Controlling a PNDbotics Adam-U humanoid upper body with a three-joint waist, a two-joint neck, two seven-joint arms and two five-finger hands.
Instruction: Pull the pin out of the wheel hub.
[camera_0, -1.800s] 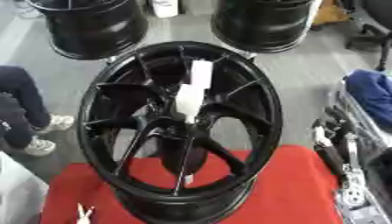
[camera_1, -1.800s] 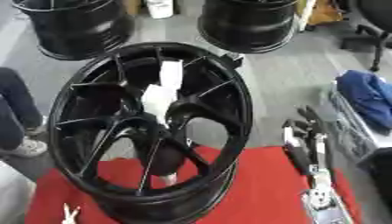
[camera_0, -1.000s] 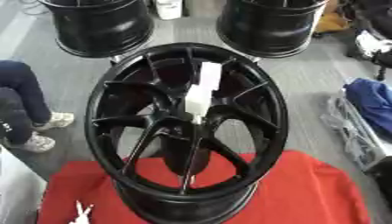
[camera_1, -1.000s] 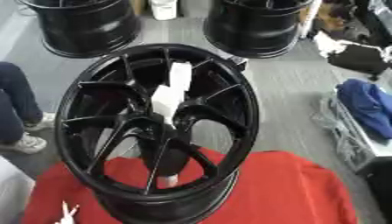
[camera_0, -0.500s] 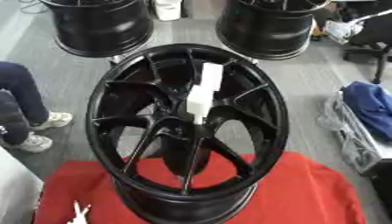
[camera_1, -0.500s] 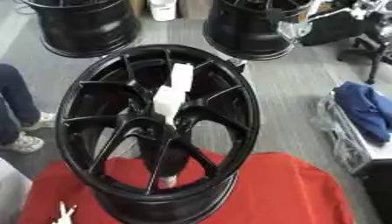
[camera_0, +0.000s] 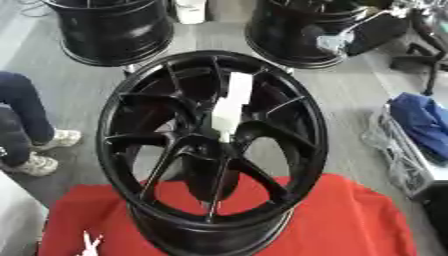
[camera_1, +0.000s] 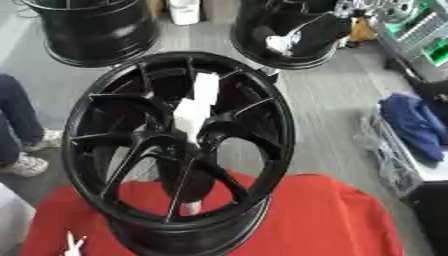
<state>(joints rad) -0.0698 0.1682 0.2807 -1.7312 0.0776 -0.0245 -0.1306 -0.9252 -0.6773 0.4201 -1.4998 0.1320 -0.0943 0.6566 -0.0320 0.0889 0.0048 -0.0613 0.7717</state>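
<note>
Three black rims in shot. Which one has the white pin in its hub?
The near rim, standing on the red cloth. The white pin sticks out of its centre. The two rims behind it on the grey floor, far left and far right, show none.

Workshop or garage bay: black wheel rims standing on grey flooring at the far side, another rim sitting near on a red cloth, my metal right arm reaching in at the upper right.

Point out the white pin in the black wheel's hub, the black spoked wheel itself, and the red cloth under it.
white pin (camera_0: 229, 106), left eye view, mid-shaft.
black spoked wheel (camera_0: 302, 115), left eye view, right rim.
red cloth (camera_1: 324, 215), right eye view, bare patch right of wheel.
</note>
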